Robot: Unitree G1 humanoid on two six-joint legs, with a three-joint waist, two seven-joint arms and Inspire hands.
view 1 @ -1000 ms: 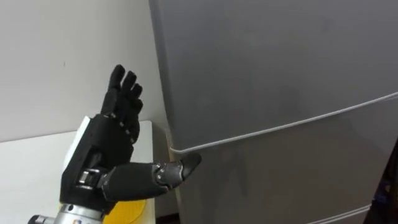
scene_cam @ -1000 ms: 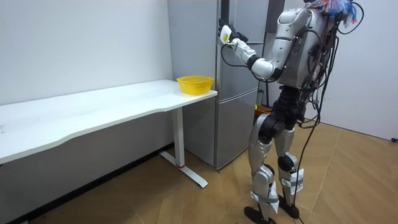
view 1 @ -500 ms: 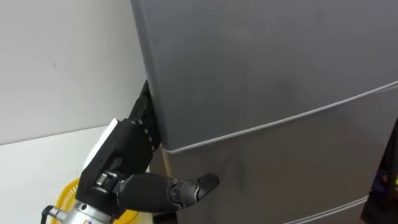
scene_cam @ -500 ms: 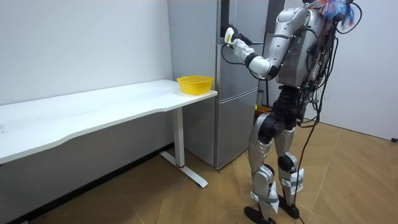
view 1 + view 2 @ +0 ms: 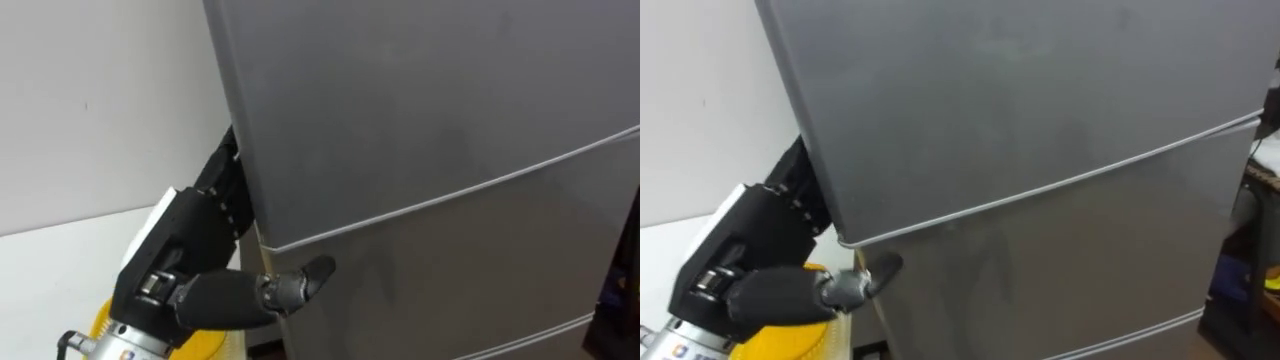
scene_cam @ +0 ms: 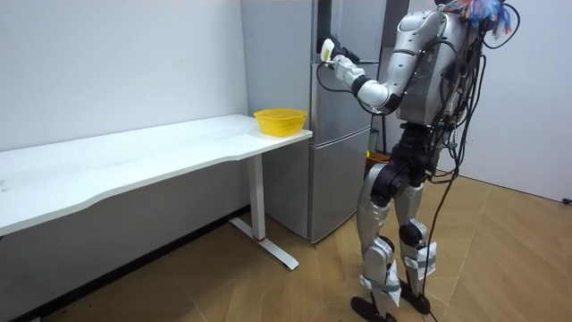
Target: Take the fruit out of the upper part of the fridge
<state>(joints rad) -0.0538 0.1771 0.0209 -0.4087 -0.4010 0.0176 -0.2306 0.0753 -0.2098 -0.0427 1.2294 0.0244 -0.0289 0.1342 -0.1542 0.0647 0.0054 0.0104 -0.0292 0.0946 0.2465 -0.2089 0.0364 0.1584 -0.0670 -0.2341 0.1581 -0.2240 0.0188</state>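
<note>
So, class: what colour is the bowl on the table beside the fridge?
Yellow; the bowl shows best in the room view.

Bright, even light fills the room. The grey fridge (image 5: 430, 130) carries a dull sheen, with a faint shadow beside the left hand (image 5: 185, 255) at lower centre. In the room view, soft shadow lies under the table (image 6: 134, 161).

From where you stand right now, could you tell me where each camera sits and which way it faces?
Left eye view: on the head, facing the fridge close up; the left hand is at the upper door's left edge.
Right eye view: just beside it, same aim, same hand.
Room view: off in the room, seeing the robot from the shoulders down, side-on at the fridge, by the white table and yellow bowl.
Shared: all three show fridge, left hand and yellow bowl.
</note>
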